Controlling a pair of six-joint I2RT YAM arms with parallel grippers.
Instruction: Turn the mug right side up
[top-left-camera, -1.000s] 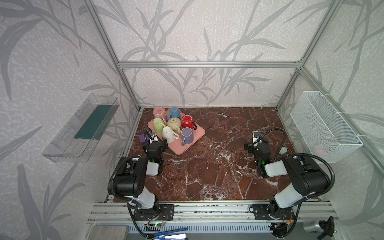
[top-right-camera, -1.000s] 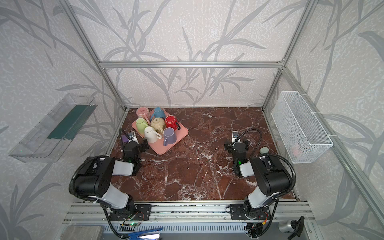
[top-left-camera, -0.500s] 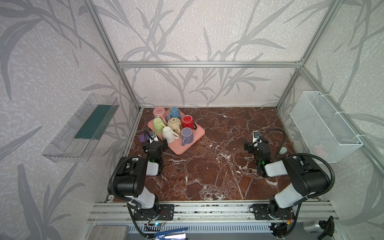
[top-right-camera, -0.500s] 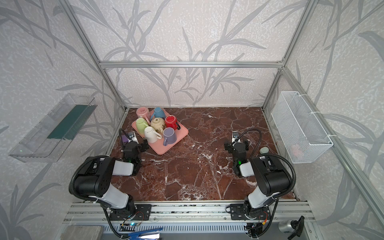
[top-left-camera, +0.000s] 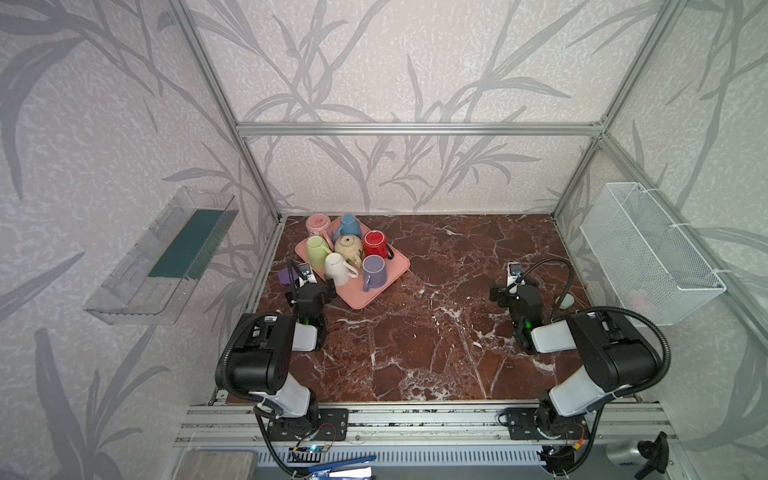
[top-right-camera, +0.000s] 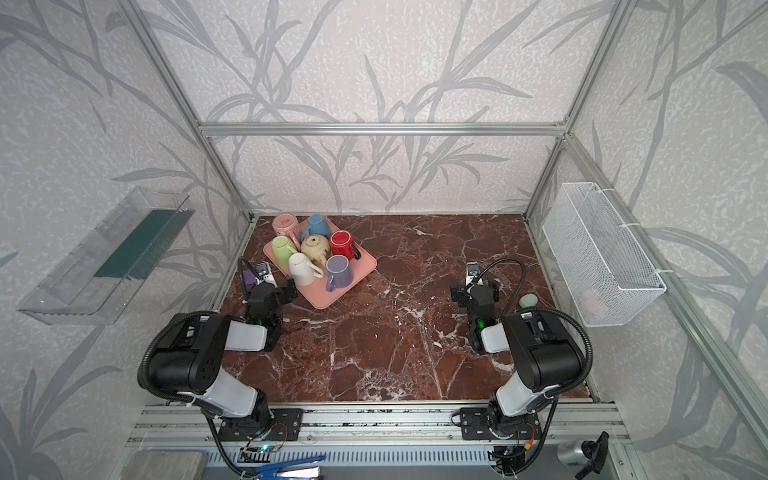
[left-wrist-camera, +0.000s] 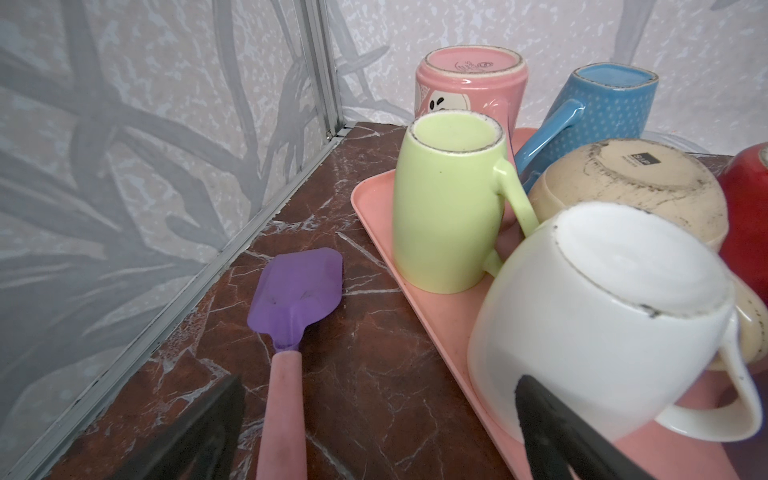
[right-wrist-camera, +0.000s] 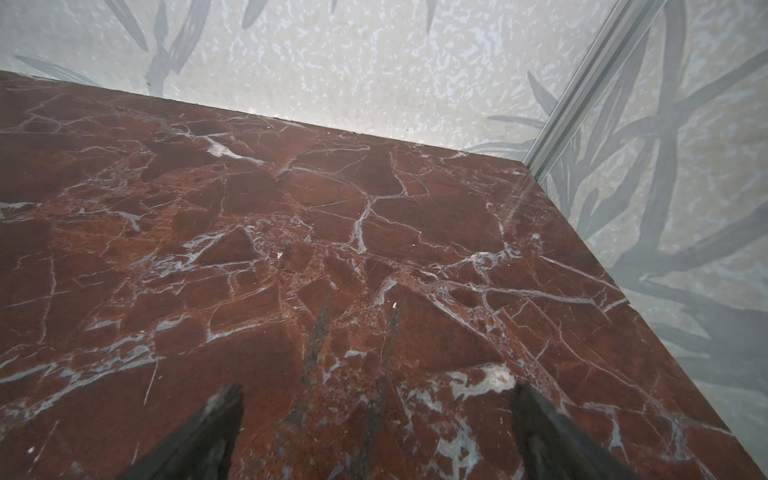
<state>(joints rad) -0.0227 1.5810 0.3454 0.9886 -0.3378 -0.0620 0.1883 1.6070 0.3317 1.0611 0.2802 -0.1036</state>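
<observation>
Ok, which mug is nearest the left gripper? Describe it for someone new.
Find the pink tray in the table's far-left corner. Between the green mug and the lilac mug, on the edge nearest the left gripper, stands the white mug, base up. No other is white.

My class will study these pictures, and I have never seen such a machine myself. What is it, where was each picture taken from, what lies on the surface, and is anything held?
A left arm and a right arm, both robotic, stand at the front edge of a marble table inside a walled frame. Two pictures look down from overhead, side by side and nearly alike. The other two come from cameras on the arms' wrists. The left fingers stand open beside a pink tray crowded with mugs; the white mug nearest them is bottom up. A purple spatula lies beside the tray. The right fingers are open over the marble. Nothing is held.
</observation>
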